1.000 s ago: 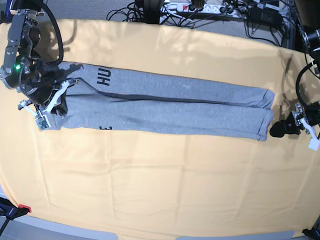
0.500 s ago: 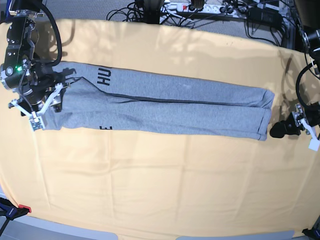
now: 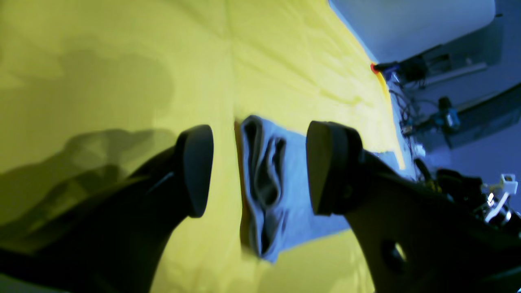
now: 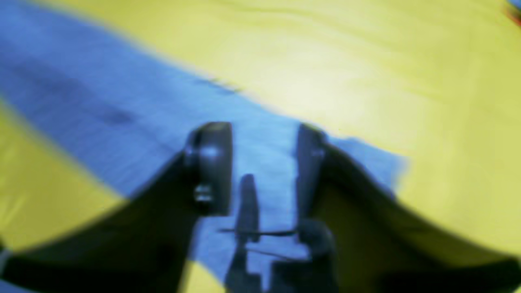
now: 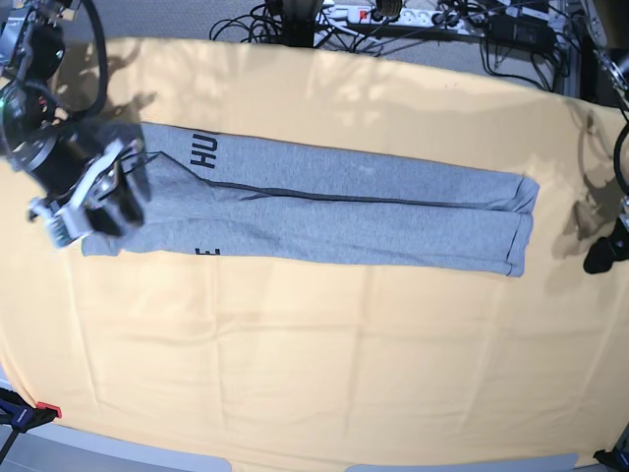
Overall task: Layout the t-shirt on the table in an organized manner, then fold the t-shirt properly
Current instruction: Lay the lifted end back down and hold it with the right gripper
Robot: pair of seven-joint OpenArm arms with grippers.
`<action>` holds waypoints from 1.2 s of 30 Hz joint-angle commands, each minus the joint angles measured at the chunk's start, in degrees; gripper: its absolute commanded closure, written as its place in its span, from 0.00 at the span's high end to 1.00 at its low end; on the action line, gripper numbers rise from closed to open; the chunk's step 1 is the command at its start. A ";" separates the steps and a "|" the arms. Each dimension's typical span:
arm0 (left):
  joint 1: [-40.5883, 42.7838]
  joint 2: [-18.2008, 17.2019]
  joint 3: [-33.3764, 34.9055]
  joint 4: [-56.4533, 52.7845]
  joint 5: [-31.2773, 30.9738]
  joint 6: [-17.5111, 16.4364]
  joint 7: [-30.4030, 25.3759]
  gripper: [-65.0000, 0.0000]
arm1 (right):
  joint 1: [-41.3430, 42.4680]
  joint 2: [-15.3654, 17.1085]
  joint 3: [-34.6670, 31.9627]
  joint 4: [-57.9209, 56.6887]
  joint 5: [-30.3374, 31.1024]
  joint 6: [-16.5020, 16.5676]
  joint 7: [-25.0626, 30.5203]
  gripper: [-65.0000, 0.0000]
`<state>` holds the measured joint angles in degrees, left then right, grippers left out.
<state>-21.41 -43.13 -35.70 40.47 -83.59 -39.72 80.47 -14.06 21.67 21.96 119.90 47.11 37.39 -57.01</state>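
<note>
Across the middle of the table (image 5: 324, 364), the grey t-shirt (image 5: 344, 221) lay folded lengthwise into a long narrow band, running from the base view's left to its right, with black lettering visible near its left end. A dark seam line ran along the band where the two folded edges met. The right gripper (image 5: 93, 197) stood over the shirt's left end in the base view; its wrist camera showed the jaws partly apart with grey cloth beneath and between them, but the blur left it unclear whether any fabric was pinched. The left gripper (image 3: 258, 171) was off the shirt's other end, near the table's edge on the base view's right; its wrist view showed the jaws wide apart and empty, with the bunched end of the shirt lying on the yellow cloth beyond them, not touched. Cables and a power strip (image 5: 378, 14) lay behind the table's far edge.
</note>
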 commanded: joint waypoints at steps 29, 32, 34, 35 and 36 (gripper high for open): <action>1.53 3.13 10.43 0.79 0.72 -0.28 -7.28 0.58 | 0.74 -5.64 -7.76 -20.04 -19.45 -1.22 8.20 0.00; 1.55 3.19 12.83 0.79 7.19 -0.28 -13.18 0.58 | 0.74 -5.64 -7.76 -20.04 -19.45 -1.22 7.63 0.00; 1.53 3.63 13.20 0.79 10.58 -0.28 -16.17 0.58 | 0.72 -5.64 -7.76 -20.04 -19.45 -1.22 7.43 0.00; 1.53 4.11 13.20 0.79 11.10 -0.28 -16.15 0.58 | 0.72 -5.64 -7.76 -20.04 -19.45 -1.25 7.41 0.00; 1.55 4.68 13.20 0.79 11.21 -0.28 -15.65 0.58 | 0.72 -5.66 -7.76 -20.04 -19.43 -1.42 7.43 0.00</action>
<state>-19.00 -37.58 -22.48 40.47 -72.58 -39.72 64.42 -13.43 15.53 14.06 99.50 27.66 35.59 -48.05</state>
